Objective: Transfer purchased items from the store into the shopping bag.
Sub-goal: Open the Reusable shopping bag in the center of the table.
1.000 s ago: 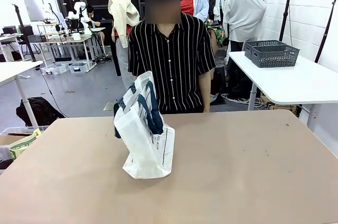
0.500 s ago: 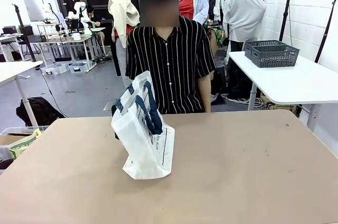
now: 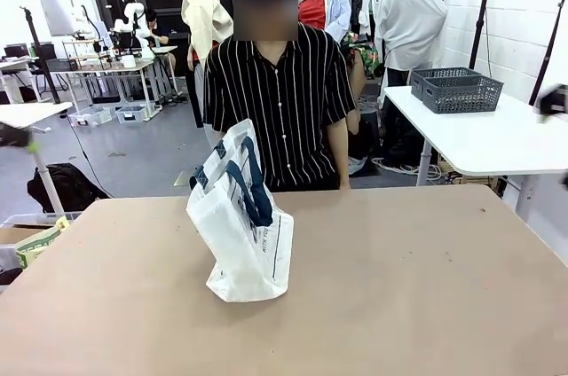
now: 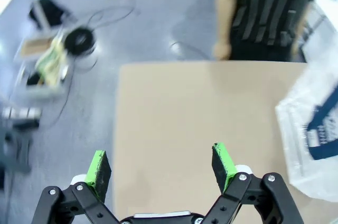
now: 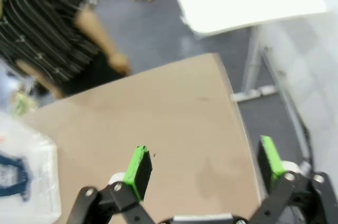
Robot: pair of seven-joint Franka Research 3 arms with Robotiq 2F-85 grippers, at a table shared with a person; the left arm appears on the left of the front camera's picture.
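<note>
Shopping bag: stands mouth-up left of centre on the bench before the person, seemingly ready for loading; my left gripper and right gripper hang open, empty.

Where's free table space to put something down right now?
Widest bare patch: the table from the shopping bag to its right edge. A narrower one lies between the bag and the left edge, and a strip along the near edge. Only tight spot: behind the bag, where the person stands.
</note>
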